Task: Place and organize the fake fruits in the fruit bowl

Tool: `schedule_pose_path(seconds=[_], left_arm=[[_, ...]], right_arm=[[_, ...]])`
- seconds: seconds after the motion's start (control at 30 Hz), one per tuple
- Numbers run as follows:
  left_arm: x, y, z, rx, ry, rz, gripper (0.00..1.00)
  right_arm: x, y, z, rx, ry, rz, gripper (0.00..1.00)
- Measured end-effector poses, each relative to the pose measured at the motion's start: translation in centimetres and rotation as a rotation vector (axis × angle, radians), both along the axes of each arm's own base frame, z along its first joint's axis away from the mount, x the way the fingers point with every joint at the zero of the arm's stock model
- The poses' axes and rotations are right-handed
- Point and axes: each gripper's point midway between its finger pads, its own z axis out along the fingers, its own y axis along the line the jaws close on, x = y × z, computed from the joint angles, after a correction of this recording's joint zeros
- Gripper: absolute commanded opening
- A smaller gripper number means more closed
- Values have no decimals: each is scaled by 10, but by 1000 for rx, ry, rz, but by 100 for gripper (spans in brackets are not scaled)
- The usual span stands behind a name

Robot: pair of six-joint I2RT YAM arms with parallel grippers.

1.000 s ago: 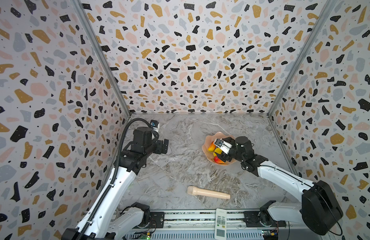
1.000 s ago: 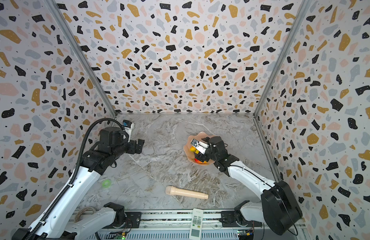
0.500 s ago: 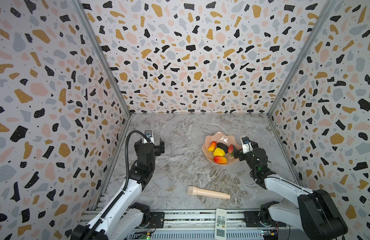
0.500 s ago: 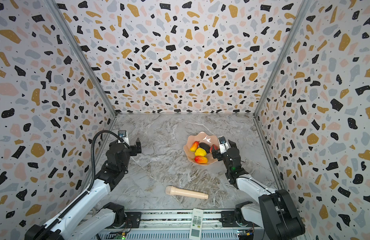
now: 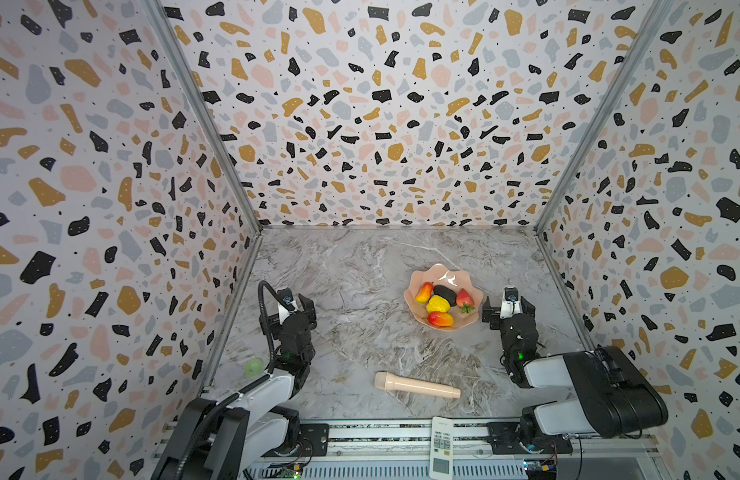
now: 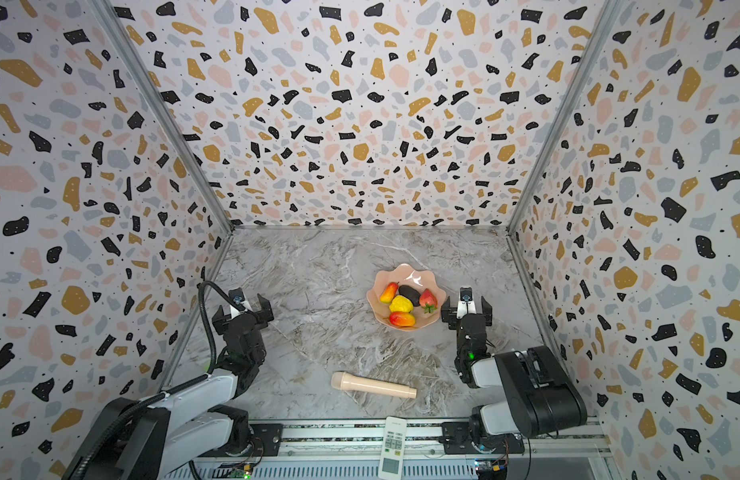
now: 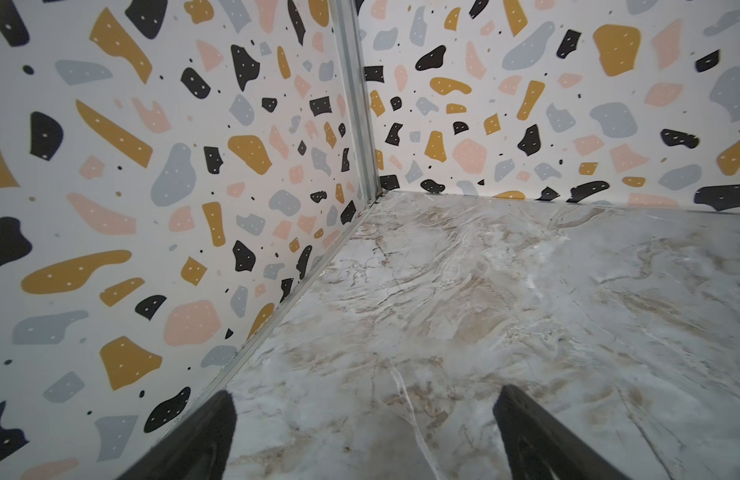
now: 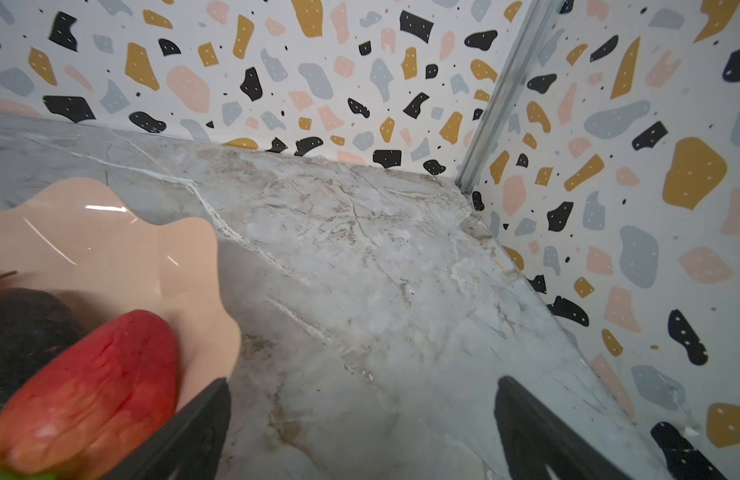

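Fruit bowl (image 5: 432,274) in both top views: holds all five fake fruits (image 5: 437,304).
Right end effector (image 5: 507,308), same views: released, empty, just beside the bowl's rim.
Left end effector (image 5: 287,312), same views: released, empty, well apart from the bowl.
Left wrist view: fingers (image 7: 202,436) spread over desk (image 7: 484,291).
Right wrist view: strawberry (image 8: 98,386) just beside one finger (image 8: 194,432), outside the gap.
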Motion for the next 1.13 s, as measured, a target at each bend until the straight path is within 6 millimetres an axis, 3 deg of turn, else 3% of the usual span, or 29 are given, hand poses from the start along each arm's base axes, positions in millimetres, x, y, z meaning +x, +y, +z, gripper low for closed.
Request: schedule_pose_path(seconds=[0.17,0.3,0.47,0.57,1.13], left_arm=[[-1,16,-23,-45,-17,40,100],[8,9,-45,-52,49,-13,100],[14,2,-36,-64,1,-52,100],[15,1,-33,-68,-15,-60,100],[17,-1,-31,-71,-23,-73,99]], right_arm=[[17,-17,9,60,-20,-51,99],[23,-19,16,84,-38,-57,99],[14,-12,12,98,-65,-1,99],[5,-11,-5,92,-20,9,99],[9,-7,1,97,-39,36,99]])
